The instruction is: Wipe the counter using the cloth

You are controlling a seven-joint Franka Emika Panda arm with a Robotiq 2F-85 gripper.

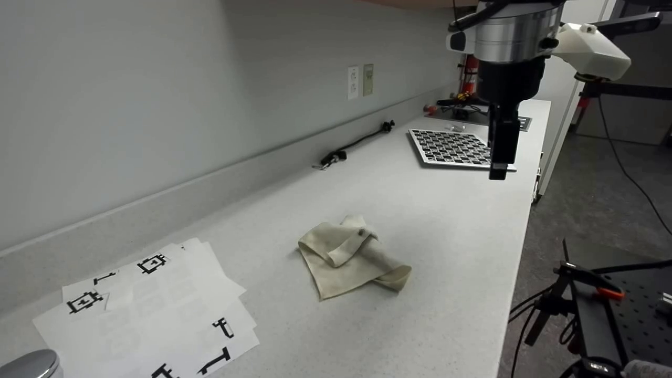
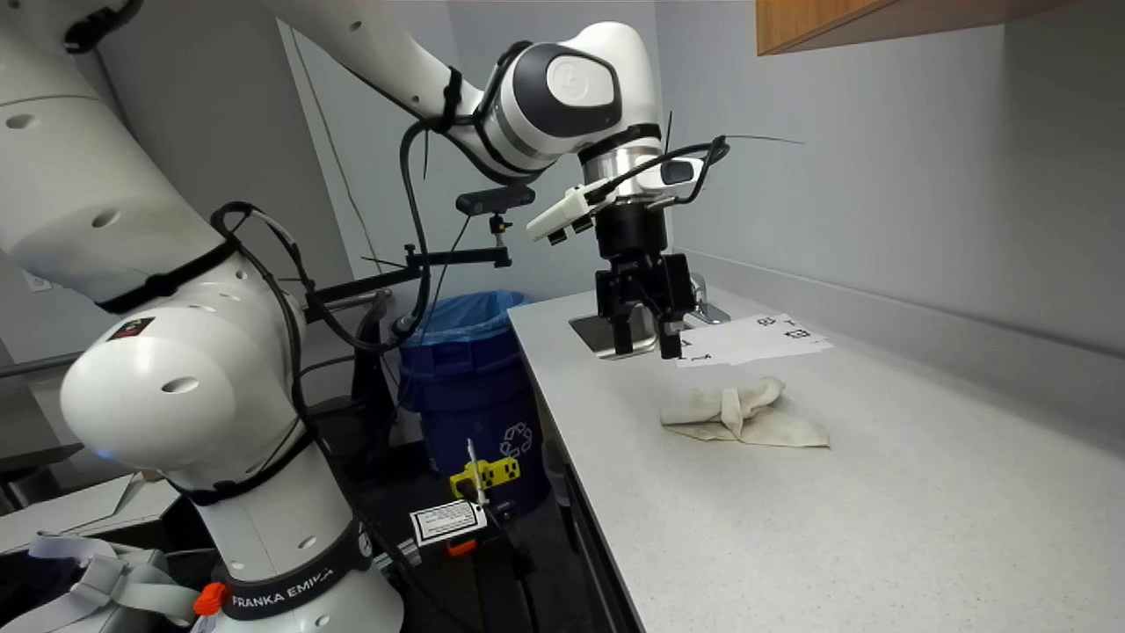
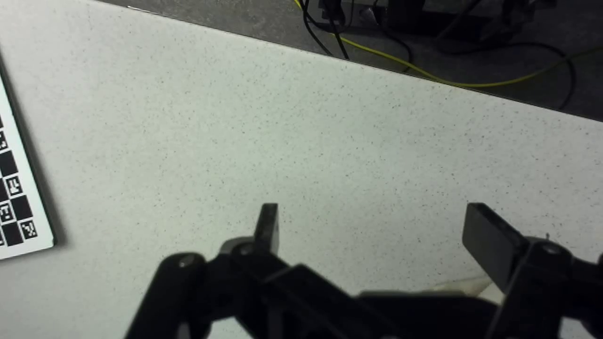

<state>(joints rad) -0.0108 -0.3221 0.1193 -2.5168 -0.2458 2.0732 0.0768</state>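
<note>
- The tool (image 3: pixel 372 207), in the wrist view, has its two fingers (image 3: pixel 492 242) spread widely, and the speckled pale desk (image 3: pixel 306 141) is seen between them.
- There, a small part of the cloth (image 3: pixel 466 285) shows near the finger at the picture's right; its direction I cannot tell from here.
- At the picture's left lies a checkered board (image 3: pixel 14 202); beyond the desk's edge one sees the dark floor (image 3: pixel 249 19) and a yellow cable (image 3: pixel 476 85).
- In an exterior view, the cloth lies folded and wrinkled on the desk, between the paper sheets (image 1: pixel 157 294) and the board, apart from the tool. Its long axis goes slanting from upper left to lower right, and a curled corner points to the front edge of the desk.
- A grey wall (image 1: pixel 131 105) with two wall plates (image 1: pixel 353 82) stands along the desk.
- In an exterior view, the long axis of the cloth runs almost level, and its flat corner points to the right, toward the wall.
- Behind it are the sheets and a metal sink (image 2: pixel 591 332); a blue bin (image 2: pixel 466 378) stands beside the desk, and a wooden cabinet (image 2: pixel 826 22) hangs above.
</note>
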